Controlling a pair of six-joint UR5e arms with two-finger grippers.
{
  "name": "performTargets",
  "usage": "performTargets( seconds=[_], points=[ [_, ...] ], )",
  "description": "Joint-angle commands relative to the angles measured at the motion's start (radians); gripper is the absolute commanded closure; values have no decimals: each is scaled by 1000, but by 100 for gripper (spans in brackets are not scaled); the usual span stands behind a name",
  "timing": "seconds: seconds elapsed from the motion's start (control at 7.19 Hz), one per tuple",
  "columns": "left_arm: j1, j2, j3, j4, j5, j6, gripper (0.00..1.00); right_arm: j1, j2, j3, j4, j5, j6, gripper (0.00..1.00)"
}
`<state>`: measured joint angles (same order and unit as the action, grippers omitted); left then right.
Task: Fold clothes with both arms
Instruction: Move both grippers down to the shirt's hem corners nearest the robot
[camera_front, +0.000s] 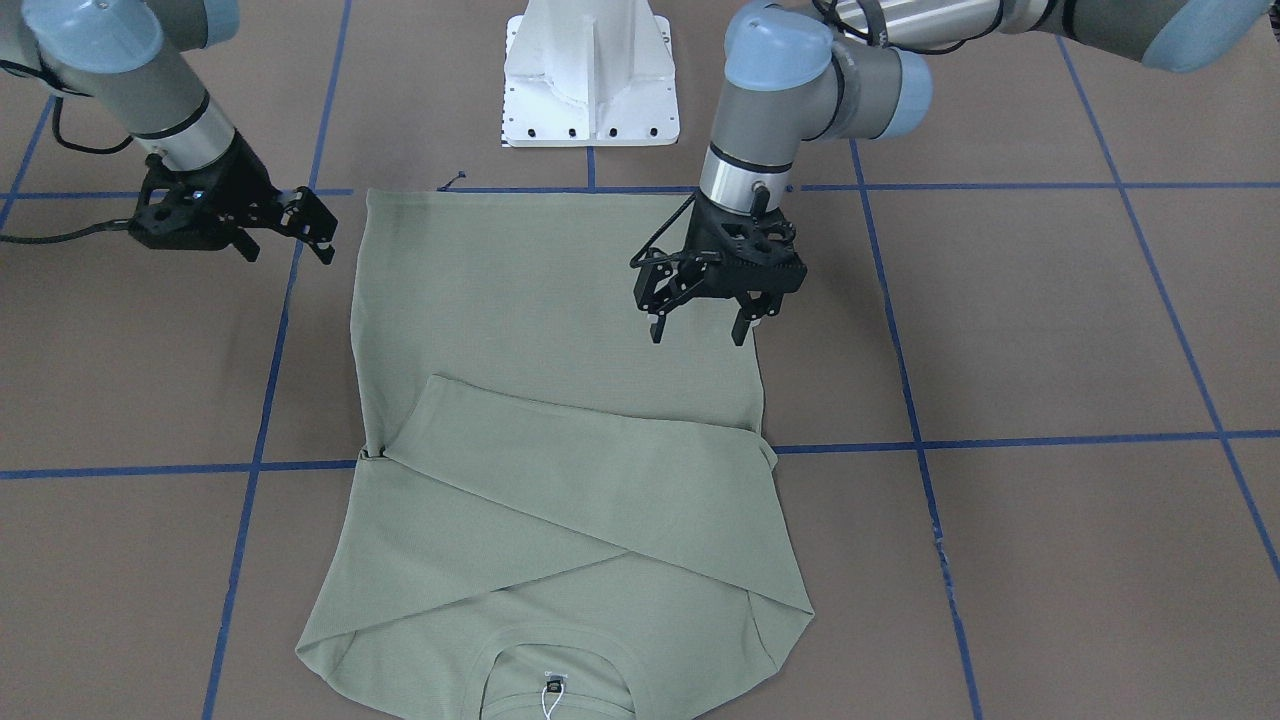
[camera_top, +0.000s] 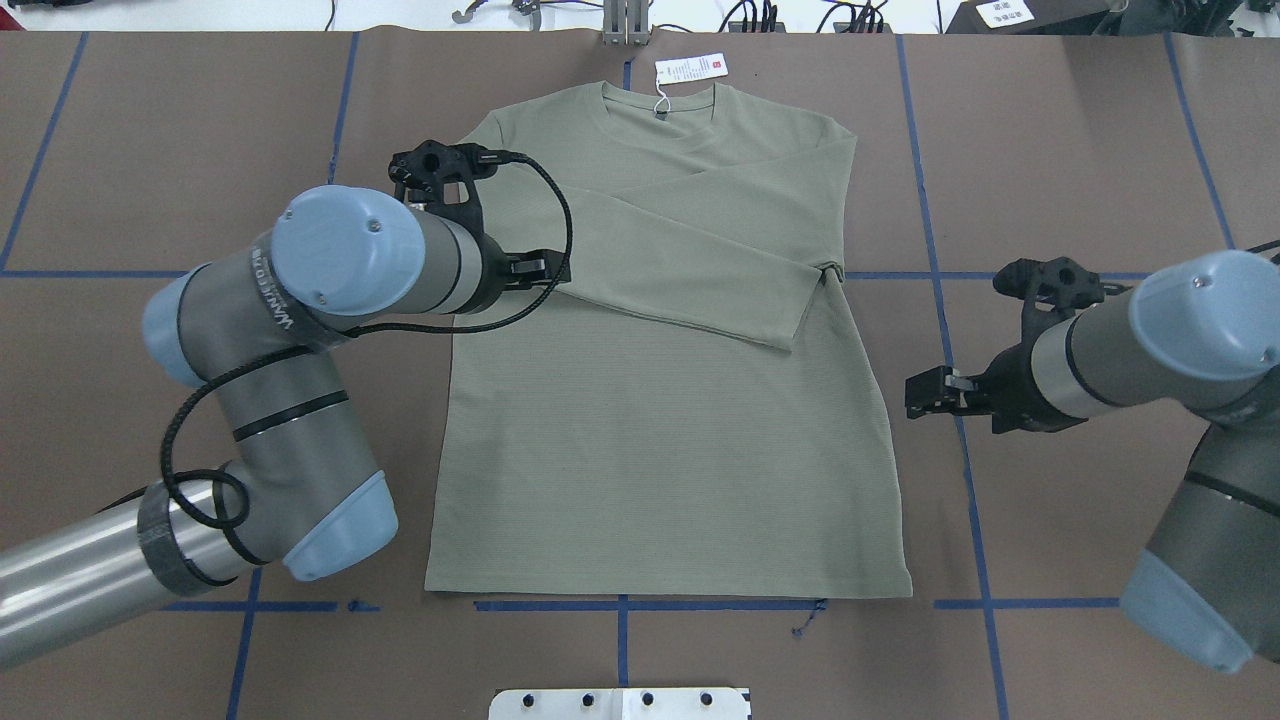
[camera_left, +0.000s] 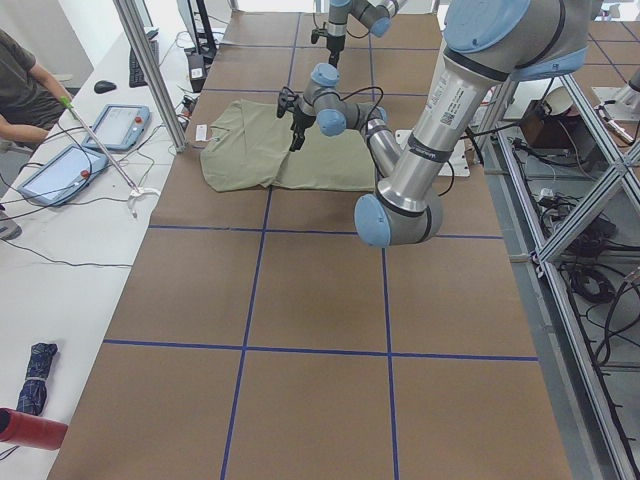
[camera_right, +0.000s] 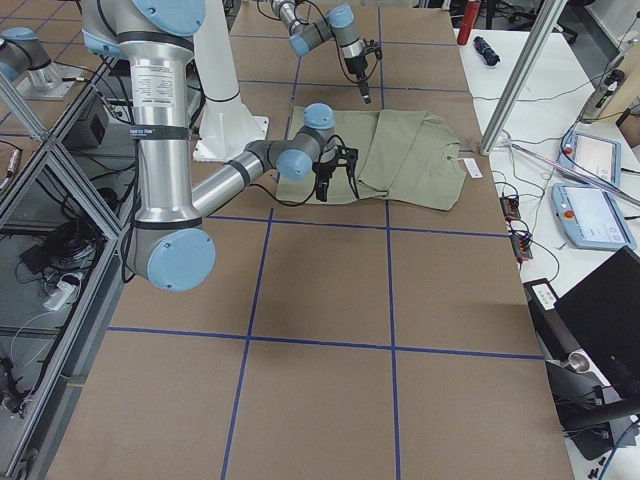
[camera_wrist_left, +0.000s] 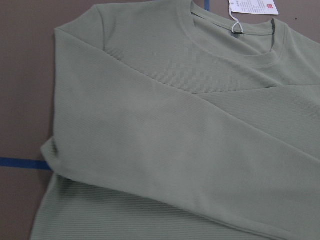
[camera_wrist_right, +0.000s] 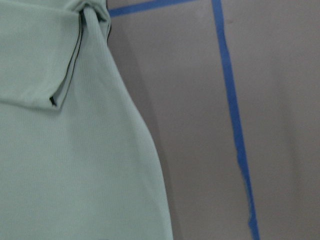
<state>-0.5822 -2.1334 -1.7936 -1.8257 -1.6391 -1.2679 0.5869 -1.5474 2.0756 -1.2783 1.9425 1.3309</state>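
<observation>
The pale sage-green shirt (camera_top: 660, 440) lies flat on the table, collar at the far side. Both sleeves are folded across its chest (camera_front: 560, 500). Its white hang tag (camera_top: 690, 67) lies beyond the collar. My left gripper (camera_front: 698, 332) is open and empty, hovering over the shirt's left edge below the folded sleeve. The left wrist view shows the collar and crossed sleeves (camera_wrist_left: 150, 125), with no fingers in sight. My right gripper (camera_front: 290, 240) is open and empty, over bare table just off the shirt's right edge (camera_wrist_right: 60, 165).
The white pedestal base (camera_front: 590, 75) stands at the near edge behind the hem. Blue tape lines (camera_top: 945, 330) cross the brown table. A side bench with tablets (camera_left: 120, 125) and a seated person (camera_left: 25, 80) lies beyond the collar end.
</observation>
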Motion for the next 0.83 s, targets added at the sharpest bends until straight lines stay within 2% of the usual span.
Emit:
performTargets(
  seconds=[0.0, 0.14, 0.7],
  points=[
    [-2, 68, -73, 0, 1, 12, 0, -222, -17, 14, 5, -147, 129, 0],
    [-2, 73, -75, 0, 1, 8, 0, -277, -17, 11, 2, -177, 149, 0],
    [-2, 88, -89, 0, 5, -1, 0, -308, -17, -42, 4, -172, 149, 0]
  ],
)
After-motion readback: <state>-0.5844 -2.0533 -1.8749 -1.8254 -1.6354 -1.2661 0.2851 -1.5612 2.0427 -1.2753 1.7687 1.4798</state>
